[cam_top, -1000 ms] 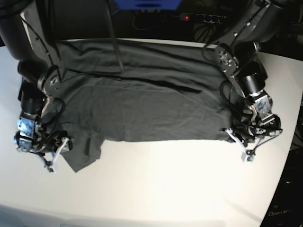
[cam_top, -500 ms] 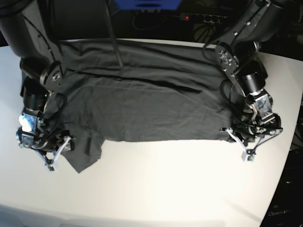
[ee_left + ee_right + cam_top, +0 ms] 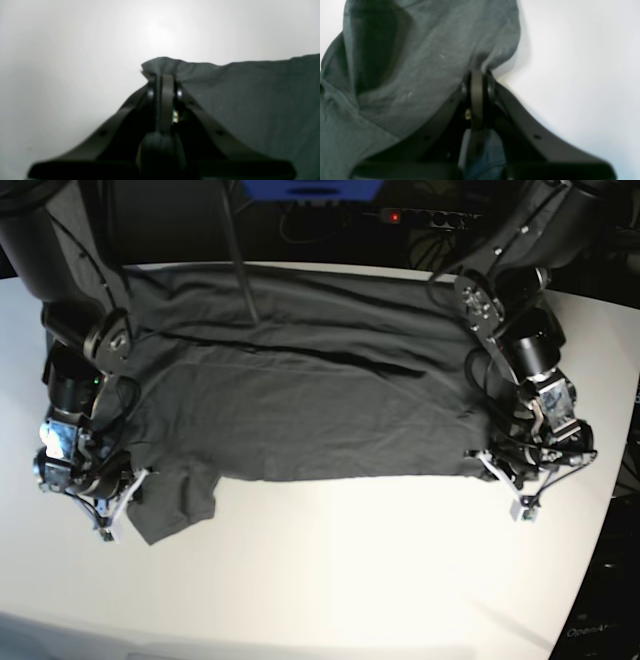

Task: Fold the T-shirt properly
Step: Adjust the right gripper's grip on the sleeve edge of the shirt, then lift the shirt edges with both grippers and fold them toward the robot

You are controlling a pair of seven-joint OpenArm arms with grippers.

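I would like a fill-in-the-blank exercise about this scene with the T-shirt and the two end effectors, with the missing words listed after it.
1. The T-shirt lies spread on a table whose colour is ____.
2. The left end effector is shut on a ____ of the T-shirt.
3. The right end effector is ____ on the cloth edge.
4. In the base view, the right end effector appears on the ____ side.

Missing words: white; corner; shut; left
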